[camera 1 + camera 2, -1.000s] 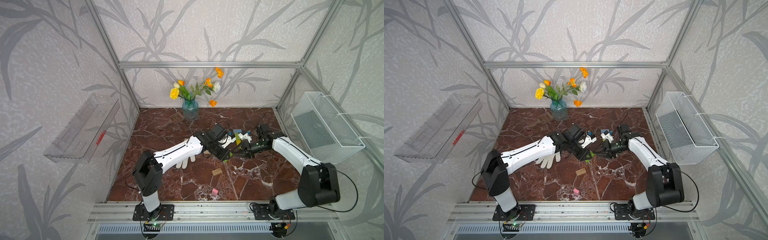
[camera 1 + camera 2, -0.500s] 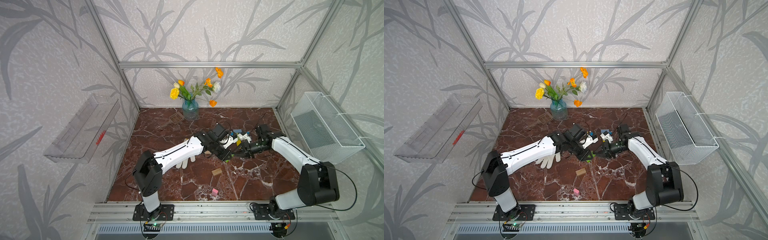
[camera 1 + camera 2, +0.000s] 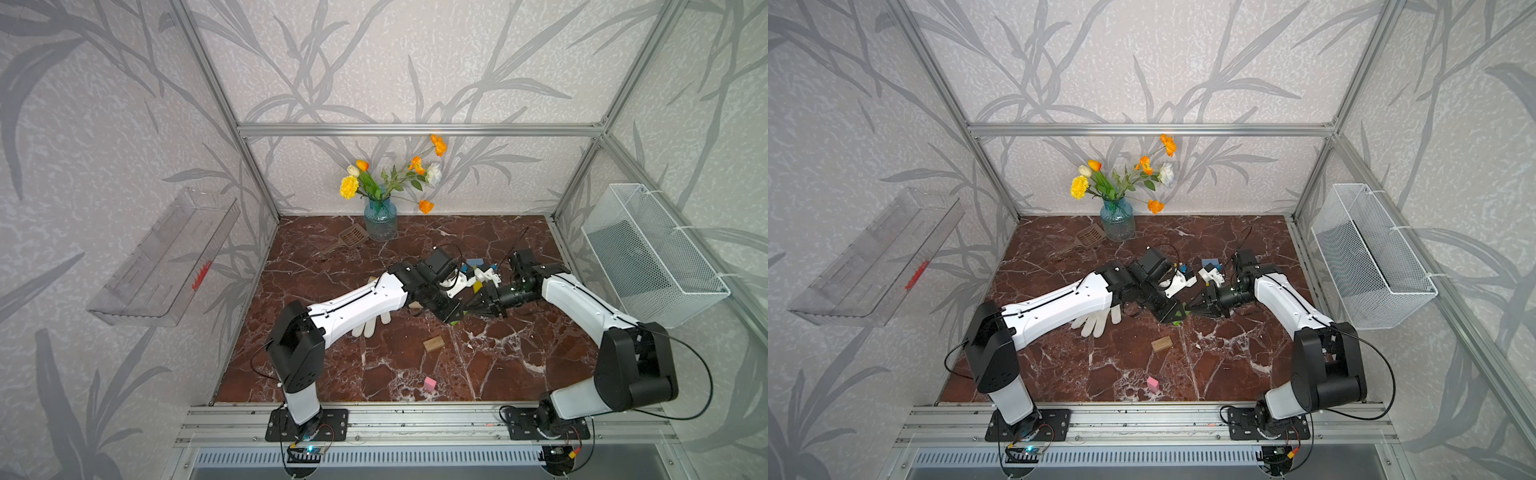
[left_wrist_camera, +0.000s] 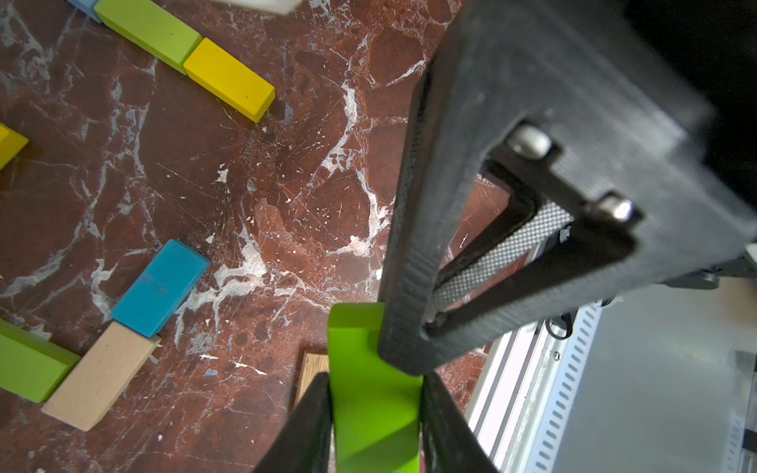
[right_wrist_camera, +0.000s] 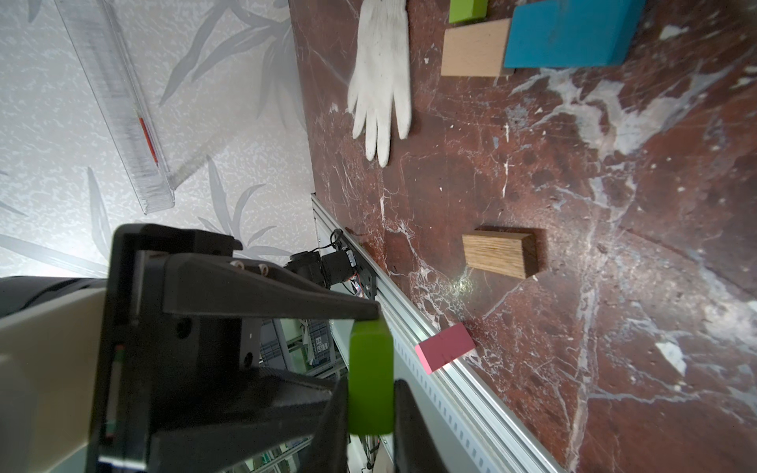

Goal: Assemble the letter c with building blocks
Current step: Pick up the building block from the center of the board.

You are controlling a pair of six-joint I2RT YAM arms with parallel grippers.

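Observation:
Both grippers meet above the middle of the floor on one green block (image 3: 455, 322) (image 3: 1177, 322). In the left wrist view, the green block (image 4: 360, 336) stands between the fingers of my left gripper (image 4: 375, 381), which lie against its sides. One finger of the right gripper (image 4: 409, 286) crosses its far end. In the right wrist view, my right gripper (image 5: 370, 385) is shut on the broad faces of the green block (image 5: 370, 356). Laid on the floor are a green block (image 4: 147, 26), a yellow block (image 4: 229, 78), a blue block (image 4: 159, 286) and a plain wood block (image 4: 100, 376).
A darker wood block (image 3: 433, 343) and a pink block (image 3: 430, 384) lie loose toward the front rail. A white glove (image 3: 370, 326) lies under the left arm. At the back stand a flower vase (image 3: 380, 220) and a brown spatula (image 3: 351, 239). A wire basket (image 3: 652, 257) hangs on the right wall.
The right gripper's fingers have closed onto the green block that the left gripper holds. Both arms have hardly shifted.

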